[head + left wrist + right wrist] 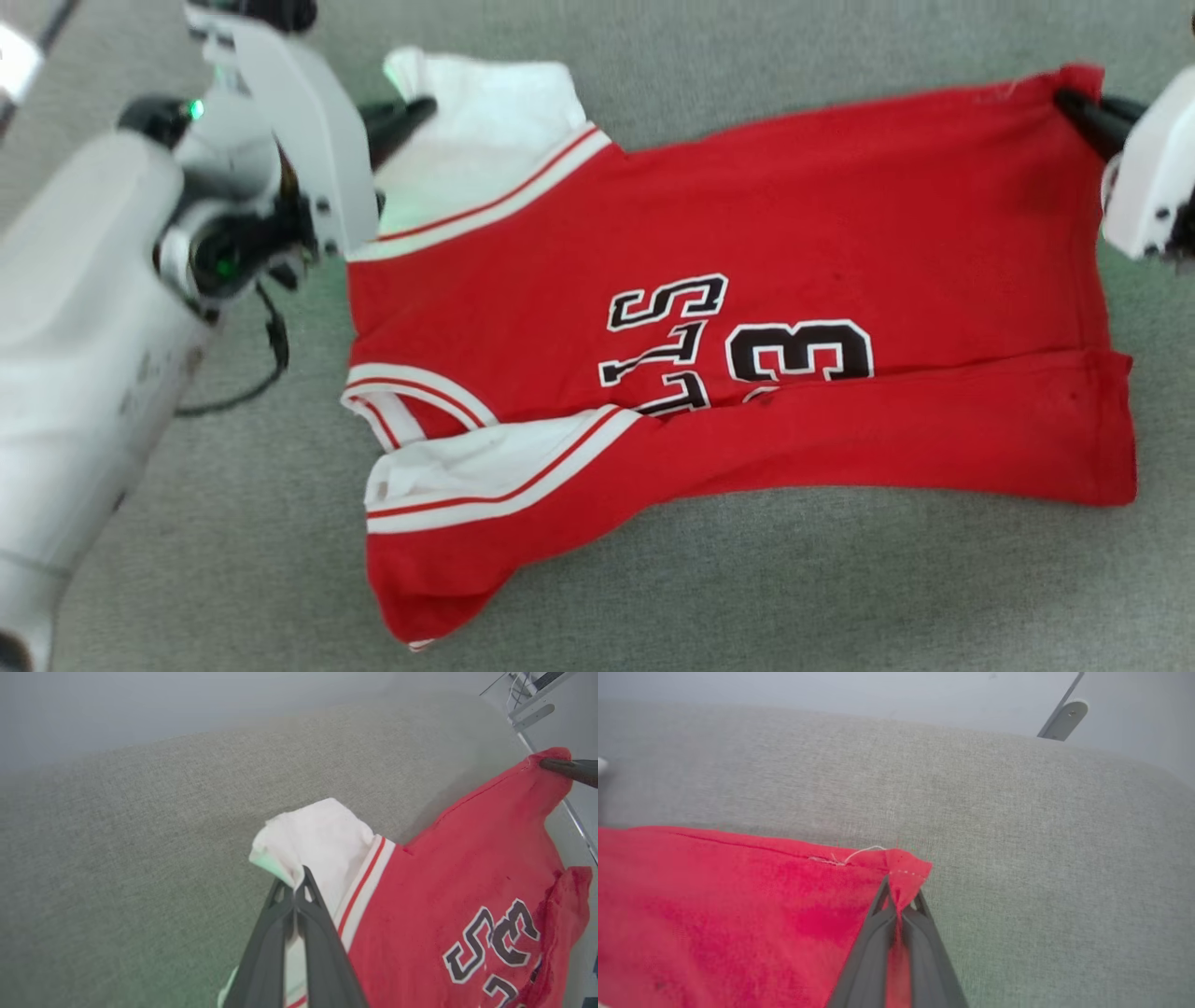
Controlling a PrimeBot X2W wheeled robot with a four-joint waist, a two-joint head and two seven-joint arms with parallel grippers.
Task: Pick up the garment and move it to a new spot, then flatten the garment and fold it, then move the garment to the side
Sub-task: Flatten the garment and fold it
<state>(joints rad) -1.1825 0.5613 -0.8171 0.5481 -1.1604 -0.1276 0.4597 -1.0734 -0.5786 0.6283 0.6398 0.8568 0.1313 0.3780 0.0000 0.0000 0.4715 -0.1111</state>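
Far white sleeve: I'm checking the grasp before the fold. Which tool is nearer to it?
Left. The left tool is shut on that sleeve; the right tool pinches the red hem corner at the garment's opposite end, well away from the sleeve.

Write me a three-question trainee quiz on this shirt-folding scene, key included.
1. True or false: the left jaws are shut on the white sleeve of the shirt.
2. The right jaws pinch which part? A collar, B red corner, C lettering.
3. Which digit is printed on the chest?
Key: 1 true; 2 B; 3 the digit 3.
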